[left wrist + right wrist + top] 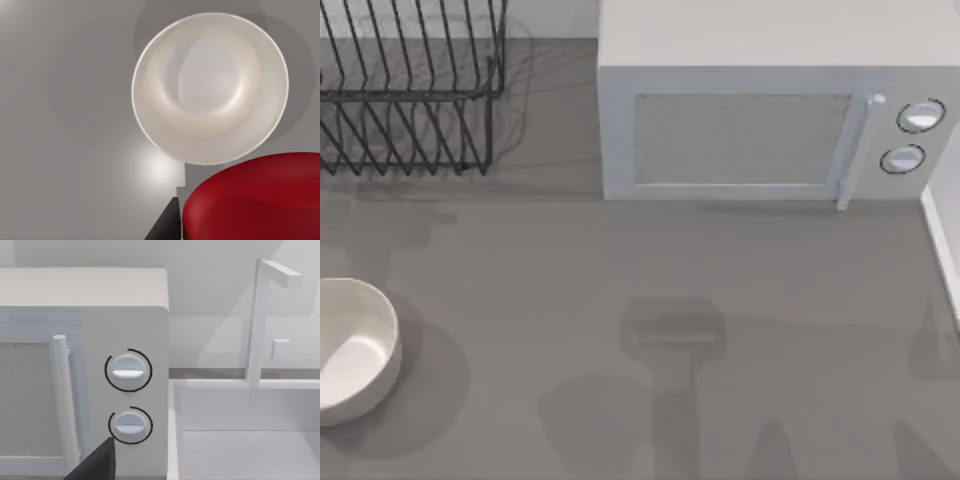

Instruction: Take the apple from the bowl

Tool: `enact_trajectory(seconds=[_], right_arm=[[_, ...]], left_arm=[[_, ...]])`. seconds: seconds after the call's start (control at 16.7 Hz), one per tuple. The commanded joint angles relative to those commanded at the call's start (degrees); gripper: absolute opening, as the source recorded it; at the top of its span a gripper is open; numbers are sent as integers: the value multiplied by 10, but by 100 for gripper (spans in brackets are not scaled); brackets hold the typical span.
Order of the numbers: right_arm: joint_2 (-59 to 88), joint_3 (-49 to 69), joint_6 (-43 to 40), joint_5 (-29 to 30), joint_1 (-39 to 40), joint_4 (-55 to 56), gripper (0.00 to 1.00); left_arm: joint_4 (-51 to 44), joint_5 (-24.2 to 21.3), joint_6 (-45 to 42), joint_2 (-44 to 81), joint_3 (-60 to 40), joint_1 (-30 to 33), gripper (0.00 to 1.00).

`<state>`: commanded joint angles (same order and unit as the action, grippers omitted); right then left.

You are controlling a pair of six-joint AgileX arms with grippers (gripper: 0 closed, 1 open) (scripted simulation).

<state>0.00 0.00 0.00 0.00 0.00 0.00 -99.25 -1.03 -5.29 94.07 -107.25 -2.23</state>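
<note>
Grey worktop (620, 250) ran across the top view, with a wire dish rack (410, 90) in the upper left of the frame, a white microwave (750, 110) across the upper middle and right, and a white bowl (350, 345) at the left edge, cut off by the frame.

From the left wrist view, the bowl (210, 87) sat in the upper right of the frame, seen from above, and its inside was bare. The apple (255, 200) filled the lower right of that frame, close to the camera and well above the bowl's rim, so it appeared to be out of the bowl and carried at the left tool; a dark finger (167, 222) showed just beside it. Judging by that, the left tool was pinching the apple, and the lift-out step was done or nearly so. The next move would call for carrying the fruit clear of the bowl and setting it on bare worktop without loosening early.

The right wrist view faced the microwave's two knobs (128, 371) and a sink (245, 440) with its tap (260, 320); whether the right tool was spread I cannot tell.
</note>
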Motion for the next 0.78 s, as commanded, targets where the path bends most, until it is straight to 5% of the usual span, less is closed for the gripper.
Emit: enact_trajectory(seconds=[0.42,0.78], right_arm=[[0,0,0,0,0,0,100],[0,0,0,0,0,0,100]], left_arm=[[15,1,38,22,4,36,0],[96,5,260,93,35,248,0]])
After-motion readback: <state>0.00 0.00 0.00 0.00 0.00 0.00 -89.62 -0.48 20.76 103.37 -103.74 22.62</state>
